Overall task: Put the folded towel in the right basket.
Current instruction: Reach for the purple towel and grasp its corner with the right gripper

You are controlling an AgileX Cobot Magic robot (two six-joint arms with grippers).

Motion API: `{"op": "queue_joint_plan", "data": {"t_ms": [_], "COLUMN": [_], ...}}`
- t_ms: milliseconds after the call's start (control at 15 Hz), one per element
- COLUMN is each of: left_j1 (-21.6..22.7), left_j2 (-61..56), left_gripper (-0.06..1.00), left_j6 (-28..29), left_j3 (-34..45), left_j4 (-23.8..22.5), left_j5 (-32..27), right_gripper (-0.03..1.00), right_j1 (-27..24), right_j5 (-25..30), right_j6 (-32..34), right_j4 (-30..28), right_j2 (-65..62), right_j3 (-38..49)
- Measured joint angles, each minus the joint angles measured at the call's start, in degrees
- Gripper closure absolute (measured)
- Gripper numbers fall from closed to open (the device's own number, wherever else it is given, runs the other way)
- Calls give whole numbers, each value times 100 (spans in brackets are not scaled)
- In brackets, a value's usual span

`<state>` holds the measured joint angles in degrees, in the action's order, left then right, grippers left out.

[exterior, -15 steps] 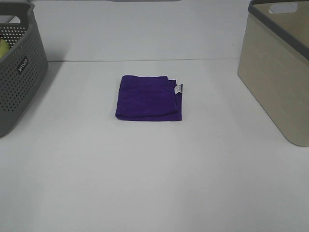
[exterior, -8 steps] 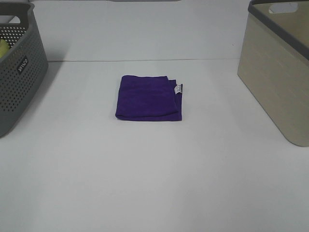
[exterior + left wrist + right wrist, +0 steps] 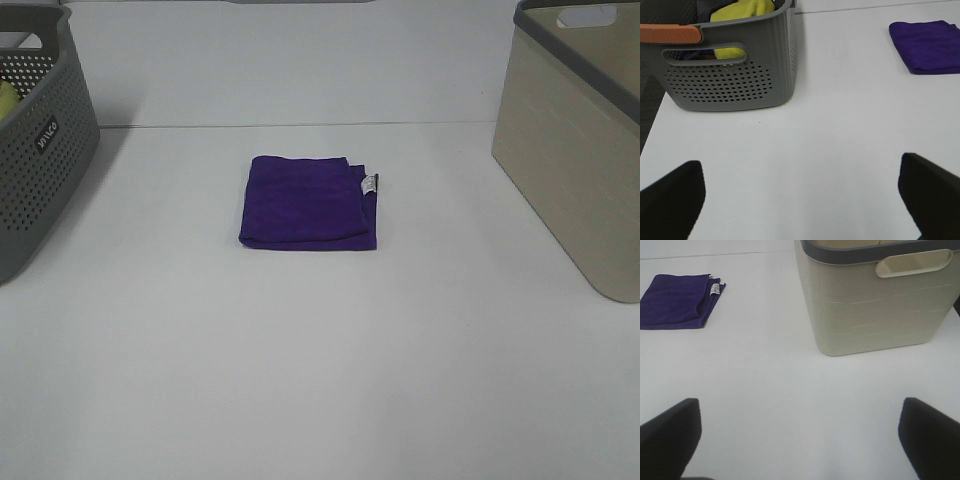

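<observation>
A folded purple towel with a small white tag lies flat on the white table, near the middle. It also shows in the left wrist view and the right wrist view. The beige right basket stands at the table's right edge; it also shows in the right wrist view. My left gripper is open and empty, far from the towel. My right gripper is open and empty, in front of the beige basket. Neither gripper shows in the exterior high view.
A grey perforated basket stands at the left edge; in the left wrist view it holds yellow cloth and has an orange handle. The white table spreads between the baskets.
</observation>
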<state>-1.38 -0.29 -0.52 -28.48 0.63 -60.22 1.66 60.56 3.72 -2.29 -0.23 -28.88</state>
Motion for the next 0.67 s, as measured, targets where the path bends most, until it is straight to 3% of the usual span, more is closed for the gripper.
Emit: {"op": "queue_joint_plan", "data": {"t_ms": [667], "left_j1": [0], "left_j2": [0], "left_gripper": [-5], "left_j6": [0], "left_j3": [0], "left_j4": [0], "left_j5": [0], "right_gripper": [-1], "right_j1": [0], "right_j5": [0], "right_j6": [0], "right_j4": [-80], "right_j2": [0], "right_j3": [0]}}
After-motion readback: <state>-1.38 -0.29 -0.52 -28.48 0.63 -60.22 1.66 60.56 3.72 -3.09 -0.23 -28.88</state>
